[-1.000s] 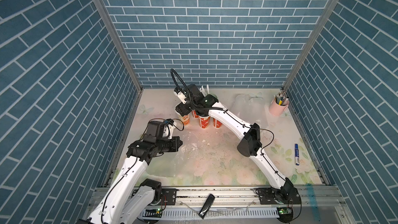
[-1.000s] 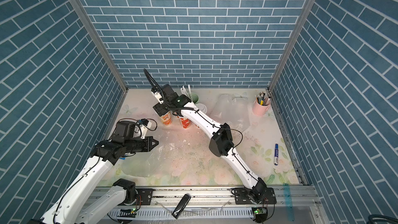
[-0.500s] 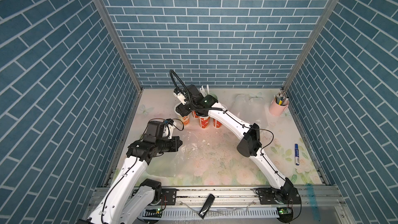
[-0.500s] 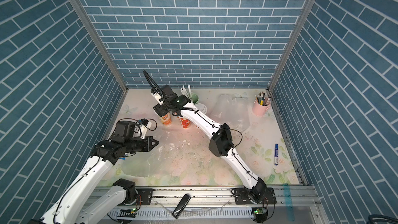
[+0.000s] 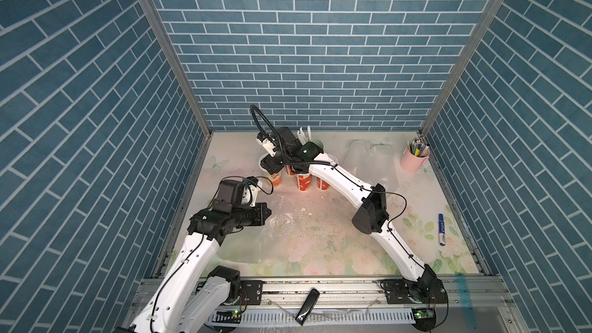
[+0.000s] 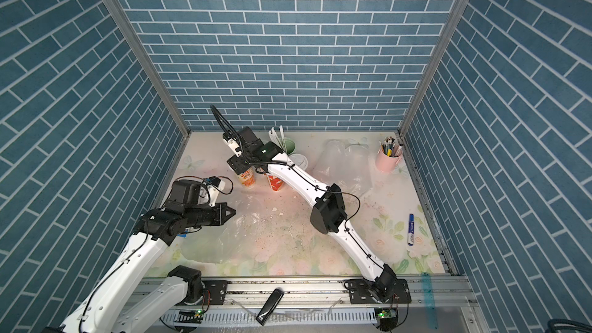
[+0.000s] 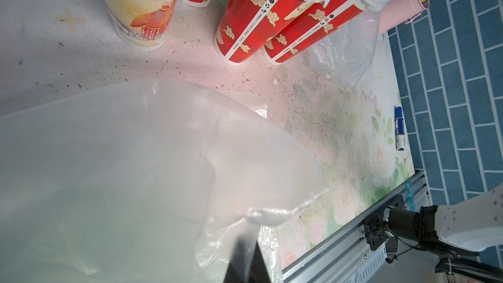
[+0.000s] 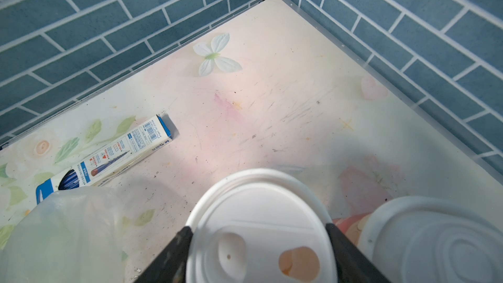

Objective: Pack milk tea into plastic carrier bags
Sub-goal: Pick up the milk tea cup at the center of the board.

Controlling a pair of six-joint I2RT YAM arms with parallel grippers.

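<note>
The cream-and-orange cup stands far back on the robot's left, at the end of the row, with three red cups crowded beside it. The right gripper has its fingers spread wide and pressed against both sides of the cup's white lid. Nearer the front, a carrier bag lies crumpled, its film pinched by the left gripper, whose fingers are tight together. A second bag lies beside the pink pen cup.

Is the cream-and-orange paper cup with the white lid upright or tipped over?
Upright. The cream-and-orange paper cup stands with its whole base flat on the floral table.
</note>
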